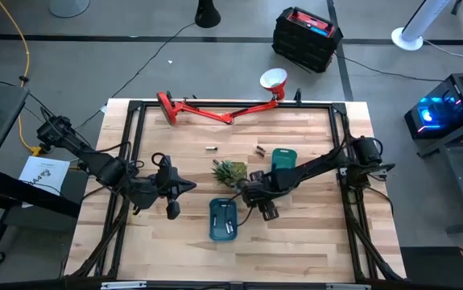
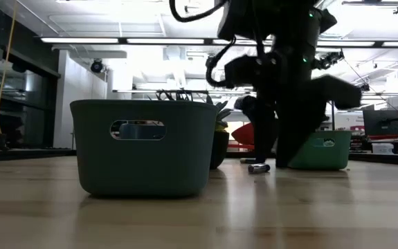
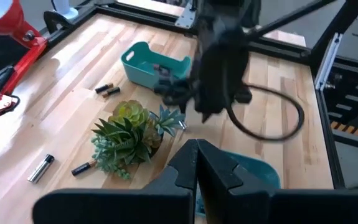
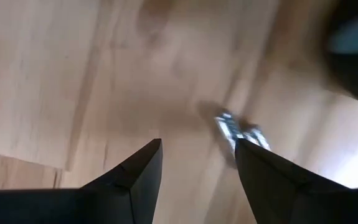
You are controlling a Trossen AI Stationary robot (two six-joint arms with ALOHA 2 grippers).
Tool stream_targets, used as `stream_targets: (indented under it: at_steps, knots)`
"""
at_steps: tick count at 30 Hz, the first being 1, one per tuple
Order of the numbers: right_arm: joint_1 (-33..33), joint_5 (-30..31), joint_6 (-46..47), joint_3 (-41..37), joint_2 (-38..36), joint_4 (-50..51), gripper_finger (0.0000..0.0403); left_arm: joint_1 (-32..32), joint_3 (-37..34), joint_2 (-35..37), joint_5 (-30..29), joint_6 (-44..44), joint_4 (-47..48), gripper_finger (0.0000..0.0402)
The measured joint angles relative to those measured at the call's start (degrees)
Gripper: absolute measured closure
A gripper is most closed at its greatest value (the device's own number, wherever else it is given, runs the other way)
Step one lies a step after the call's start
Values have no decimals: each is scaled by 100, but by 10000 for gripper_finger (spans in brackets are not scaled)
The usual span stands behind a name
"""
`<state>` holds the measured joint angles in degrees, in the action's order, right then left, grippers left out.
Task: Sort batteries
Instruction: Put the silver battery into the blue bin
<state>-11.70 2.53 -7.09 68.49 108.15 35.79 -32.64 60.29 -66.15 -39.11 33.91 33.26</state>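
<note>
A pale wooden surface (image 1: 295, 242) inside a dark frame is carrying two teal trays, a green spiky plant (image 1: 230, 171) and scattered batteries. The right claw (image 1: 243, 191) is hanging low near the middle of the surface, between the plant and the nearer tray (image 1: 224, 220), its fingers (image 4: 135, 177) spread apart with nothing between them; two small silvery batteries are lying on the wood just beyond its fingertips. The left claw (image 1: 192, 187) is hovering toward the left side with its fingers (image 3: 188, 163) pressed together. Several batteries (image 1: 228, 217) are lying in the nearer tray. The farther tray (image 1: 283, 159) is sitting right of the plant. More loose batteries (image 1: 212, 148) are lying toward the far edge, with a pair (image 1: 260, 150) beside the farther tray.
</note>
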Motion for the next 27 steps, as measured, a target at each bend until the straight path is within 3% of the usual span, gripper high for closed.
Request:
stream_targets:
  at_steps: [8, 18, 27]
  knots:
    - [94, 19, -74, 11, 197, -81, 206, 0, 0, 0, -68, 156, -3, 401]
    - [208, 99, -176, 87, -58, 171, 206, 0, 0, 0, -197, 203, -9, 401]
    - [609, 493, -87, 87, -30, -219, 206, 0, 0, 0, -210, 203, -8, 401]
